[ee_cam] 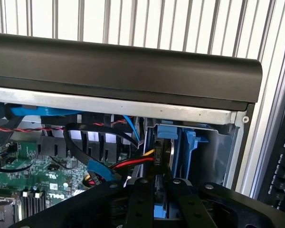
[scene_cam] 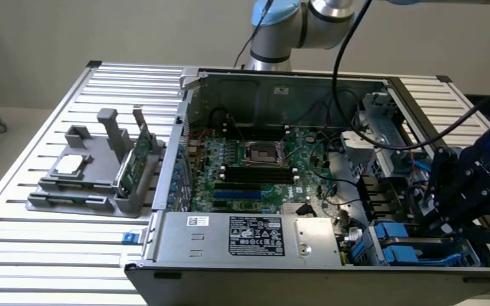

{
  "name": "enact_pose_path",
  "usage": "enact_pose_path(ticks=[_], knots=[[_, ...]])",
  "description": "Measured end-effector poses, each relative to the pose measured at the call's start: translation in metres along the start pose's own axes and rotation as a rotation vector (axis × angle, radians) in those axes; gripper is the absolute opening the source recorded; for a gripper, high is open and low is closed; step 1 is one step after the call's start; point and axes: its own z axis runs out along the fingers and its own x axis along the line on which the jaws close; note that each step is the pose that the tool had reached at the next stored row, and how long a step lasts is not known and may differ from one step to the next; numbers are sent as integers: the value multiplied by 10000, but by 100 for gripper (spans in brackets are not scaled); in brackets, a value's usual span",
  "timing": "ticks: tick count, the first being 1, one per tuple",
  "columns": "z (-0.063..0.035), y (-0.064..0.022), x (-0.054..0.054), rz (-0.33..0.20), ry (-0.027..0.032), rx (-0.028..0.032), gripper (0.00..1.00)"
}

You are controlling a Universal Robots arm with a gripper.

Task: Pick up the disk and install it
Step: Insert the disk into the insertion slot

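In the wrist view the disk stands edge-on as a thin dark slab with blue carrier plastic at its far end. It sits between my two black fingers, which close against its sides. My gripper is shut on it and holds it over the blue drive bay at the corner of the open computer case. In the exterior view my gripper hangs low at the case's right end, just above the blue carriers. How deep the disk sits in the bay is hidden.
Red, yellow and black cables run right beside the disk. The motherboard fills the case's middle, and the labelled power supply lies along its front. A grey fixture with a chip and a green card stands on the slatted table.
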Motion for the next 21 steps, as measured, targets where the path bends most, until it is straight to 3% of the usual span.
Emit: enact_pose_path(ticks=[3,6,8,10,12,13,21], knots=[[1,-1,-13,-18,67,-6,17],[3,0,-15,-25,87,-9,18],[3,0,-15,-27,91,-4,24],[0,-1,-15,-27,88,0,37],[-2,-2,-15,-26,88,4,37],[-2,-2,-15,-26,90,4,43],[-49,-17,-16,-25,88,5,43]])
